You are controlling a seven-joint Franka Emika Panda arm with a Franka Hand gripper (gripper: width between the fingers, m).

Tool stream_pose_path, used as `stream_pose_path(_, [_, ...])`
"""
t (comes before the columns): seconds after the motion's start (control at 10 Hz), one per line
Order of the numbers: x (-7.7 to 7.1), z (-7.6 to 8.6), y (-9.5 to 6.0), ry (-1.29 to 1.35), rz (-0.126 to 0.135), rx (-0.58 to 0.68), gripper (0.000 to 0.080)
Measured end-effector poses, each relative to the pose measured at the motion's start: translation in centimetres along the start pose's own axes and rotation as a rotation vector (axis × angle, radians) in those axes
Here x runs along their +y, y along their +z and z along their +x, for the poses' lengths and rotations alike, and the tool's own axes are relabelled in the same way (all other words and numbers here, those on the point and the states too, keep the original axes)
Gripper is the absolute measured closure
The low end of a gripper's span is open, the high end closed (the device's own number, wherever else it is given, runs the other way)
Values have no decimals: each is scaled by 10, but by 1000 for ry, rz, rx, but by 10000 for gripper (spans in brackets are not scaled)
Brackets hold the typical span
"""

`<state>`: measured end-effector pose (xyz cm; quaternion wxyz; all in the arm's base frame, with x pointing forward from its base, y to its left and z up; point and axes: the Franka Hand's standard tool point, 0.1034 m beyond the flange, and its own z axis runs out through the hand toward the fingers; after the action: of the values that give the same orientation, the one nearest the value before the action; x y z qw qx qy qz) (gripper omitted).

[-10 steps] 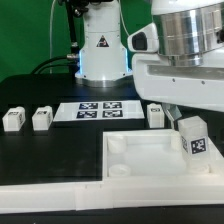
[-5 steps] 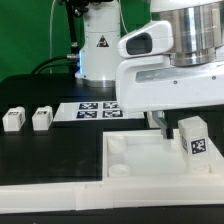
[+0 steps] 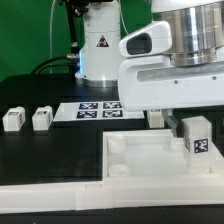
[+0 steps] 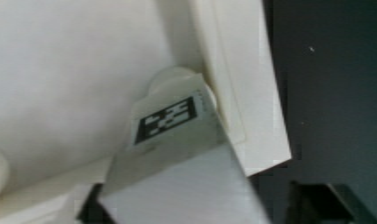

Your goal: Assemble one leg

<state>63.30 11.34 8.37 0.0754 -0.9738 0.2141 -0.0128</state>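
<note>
A white leg point(image 3: 196, 135) with a black-and-white tag stands upright at the right corner of the large white panel point(image 3: 150, 160). In the wrist view the leg point(image 4: 167, 150) points its far end at a round corner socket next to the panel's raised edge point(image 4: 238, 90). My gripper point(image 3: 195, 122) hangs over this leg and straddles it point(image 4: 194, 205). A dark finger point(image 4: 336, 200) stands beside the leg with a strip of black table showing between them. The other finger sits close against the opposite side. The jaws look open.
Two more white legs point(image 3: 12, 120) point(image 3: 41, 119) stand at the exterior view's left on the black table, and another point(image 3: 156, 117) just behind the panel. The marker board point(image 3: 98, 108) lies before the robot base point(image 3: 100, 45). A white ledge point(image 3: 50, 200) runs along the front.
The wide hand has swung round above the leg, now broadside to the exterior camera. The leg went from slightly tilted to upright and shifted a little right; its tag still faces the camera.
</note>
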Motion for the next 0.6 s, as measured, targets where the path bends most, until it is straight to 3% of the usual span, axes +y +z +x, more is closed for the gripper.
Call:
stream_pose_path(0.1, [2, 1, 0, 117, -2, 1, 494])
stream_pose_path(0.4, [5, 1, 1, 438, 1, 10, 495])
stream_pose_path(0.6, [8, 0, 1, 755, 31, 7, 495])
